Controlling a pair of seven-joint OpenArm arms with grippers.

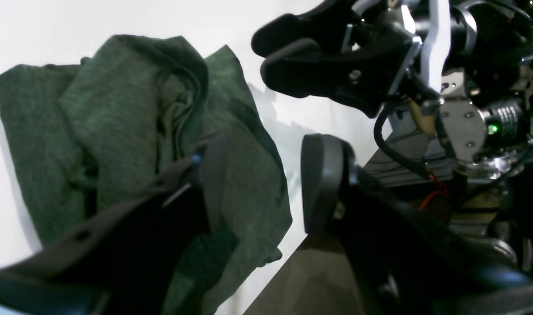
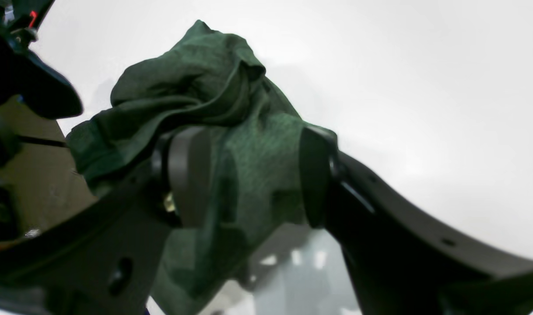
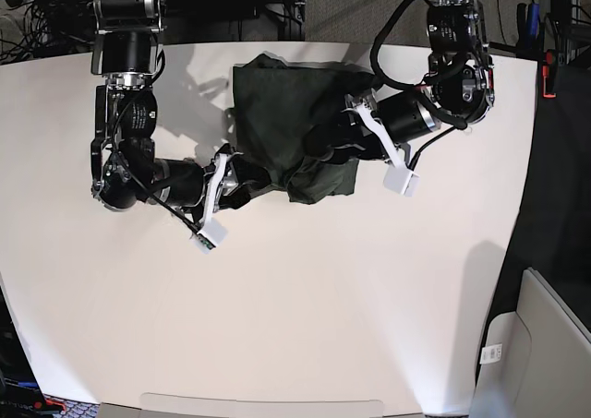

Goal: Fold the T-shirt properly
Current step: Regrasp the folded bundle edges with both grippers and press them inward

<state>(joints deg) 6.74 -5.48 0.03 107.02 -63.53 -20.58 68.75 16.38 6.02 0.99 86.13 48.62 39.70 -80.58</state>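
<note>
**A:** Where's the shirt (image 3: 286, 127) sitting right now?

**B:** Bunched on the white table (image 3: 323, 298), squeezed between the two arms. The left claw (image 1: 257, 183) hangs over its near edge, and the right claw (image 2: 249, 175) comes in from the opposite side.

**A:** Is either one gripping it?

**B:** The left claw's jaws stand apart with some of the shirt showing between them; most of the cloth lies beyond and to one side of them. The right claw's jaws are also apart, and a fold of the shirt shows in the gap. I can't tell whether that fold is pinched or just lying behind.

**A:** Why crowd in from both sides?

**B:** My guess: each wants an edge or corner, so the heap can be pulled flat before any folding.

**A:** So the fold itself?

**B:** Not begun, judging by the crumpled pile.
</note>
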